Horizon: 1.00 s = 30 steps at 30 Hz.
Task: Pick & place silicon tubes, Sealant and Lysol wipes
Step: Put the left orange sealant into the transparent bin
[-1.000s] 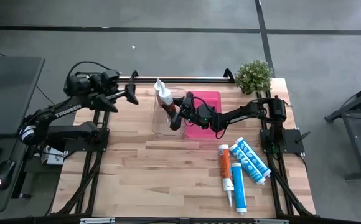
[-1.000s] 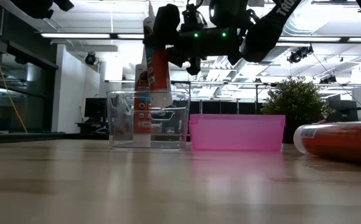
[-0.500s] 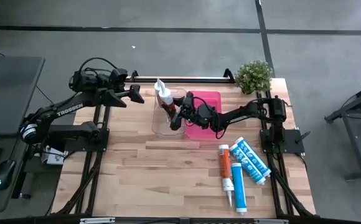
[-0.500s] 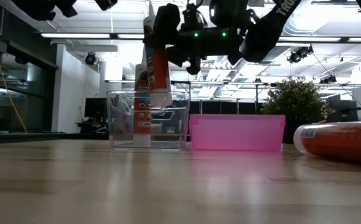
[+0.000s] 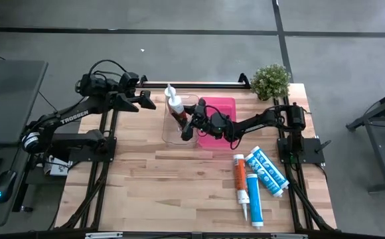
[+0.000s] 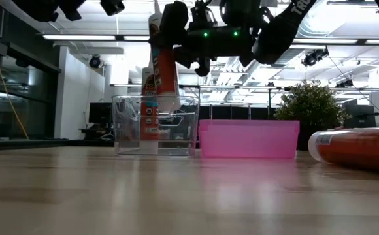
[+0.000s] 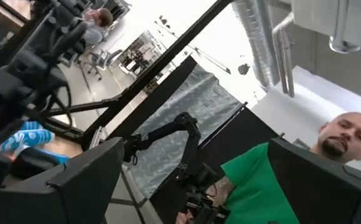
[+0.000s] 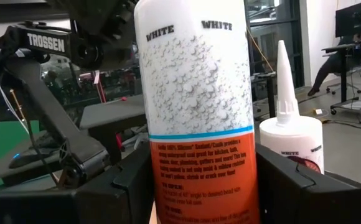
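- We see our right gripper [image 5: 187, 126] over the clear bin [image 5: 168, 129], its fingers clamped on an upright white-and-orange sealant tube [image 8: 199, 118].
- In the low view that held tube [image 6: 165, 72] hangs between the fingers with its lower end inside the clear bin [image 6: 127, 127]; we cannot tell whether it touches the bin floor.
- Just beside the held tube, on the side away from the gripper's wrist, a second tube [image 8: 290, 140] stands upright in the same bin; the right wrist view shows its white nozzle and white label.
- From above, a white nozzle [image 5: 171, 93] pokes up past the far rim of the clear bin, ahead of the right gripper.
- The pink bin [image 5: 226, 105] sits directly beside the clear one, touching or nearly so, beneath the right arm's forearm; in the low view [image 6: 249, 138] its walls hide whatever may be inside.
- Behind the right gripper, towards the near right part of the table [image 5: 146, 192], four more tubes lie flat: one orange tube [image 5: 239, 174] and three blue-and-white tubes [image 5: 253, 192] [image 5: 269, 170], all close together and well apart from both bins.
- Our left gripper [image 5: 143, 101] hovers raised off the table's far left edge, fingers spread wide and holding nothing, with the clear bin ahead of its fingertips.
- A small potted plant [image 5: 270, 81] stands at the far right corner, well clear of both grippers.
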Each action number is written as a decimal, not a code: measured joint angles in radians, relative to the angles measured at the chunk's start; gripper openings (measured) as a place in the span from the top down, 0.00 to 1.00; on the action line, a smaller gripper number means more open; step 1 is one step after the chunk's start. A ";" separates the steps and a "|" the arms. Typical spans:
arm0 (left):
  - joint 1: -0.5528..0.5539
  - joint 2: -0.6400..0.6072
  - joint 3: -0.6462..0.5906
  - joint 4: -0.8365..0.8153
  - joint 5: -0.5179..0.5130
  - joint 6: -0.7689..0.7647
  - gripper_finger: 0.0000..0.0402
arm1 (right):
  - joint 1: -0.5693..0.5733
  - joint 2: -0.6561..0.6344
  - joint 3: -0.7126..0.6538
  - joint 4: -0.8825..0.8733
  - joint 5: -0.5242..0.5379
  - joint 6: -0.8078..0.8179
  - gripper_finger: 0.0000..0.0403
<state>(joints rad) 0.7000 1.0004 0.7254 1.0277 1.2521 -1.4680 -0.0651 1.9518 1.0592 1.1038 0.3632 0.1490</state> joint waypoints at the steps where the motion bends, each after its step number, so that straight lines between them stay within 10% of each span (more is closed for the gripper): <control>1: 0.000 0.000 0.000 -0.014 0.001 0.025 0.02 | 0.002 0.000 0.000 0.000 0.003 0.000 0.50; 30: -0.001 -0.002 0.000 -0.120 -0.043 0.181 0.02 | 0.022 -0.001 0.000 -0.007 0.046 -0.017 0.50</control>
<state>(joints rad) 0.6994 0.9989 0.7254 0.9074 1.2094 -1.2865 -0.0429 1.9507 1.0592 1.0969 0.4096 0.1321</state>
